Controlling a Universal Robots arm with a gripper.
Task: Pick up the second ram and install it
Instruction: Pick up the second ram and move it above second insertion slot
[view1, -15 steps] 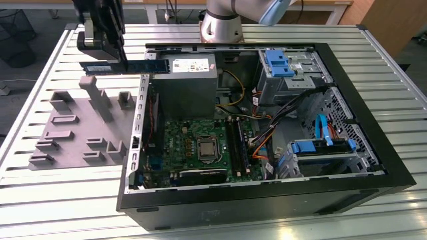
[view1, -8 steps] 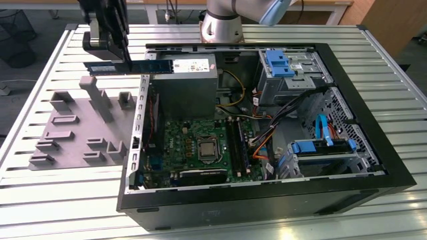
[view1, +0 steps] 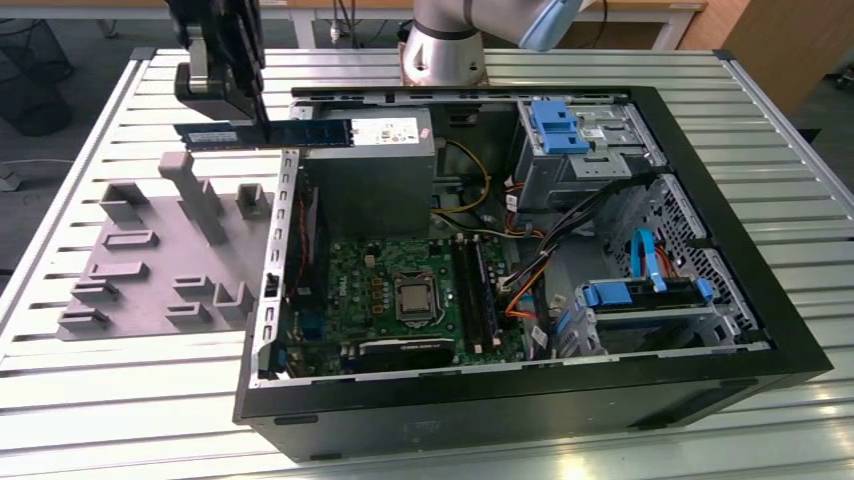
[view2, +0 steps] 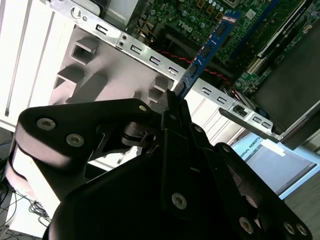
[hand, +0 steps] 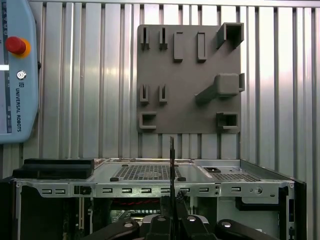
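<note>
Blue long thin memory stick with black chips (view1: 318, 133) hangs in the air, pinched by the black metal gripper (view1: 256, 125).
The gripper's fingers hide part of the stick. It lies level above the side wall of the black computer case (view1: 794, 335), just by the grey metal power box (view1: 367, 185). In the first wrist view the stick (hand: 171, 160) is edge-on, only a thin dark line. The grey plastic holder tray (view1: 147, 215) sits beside the case.
</note>
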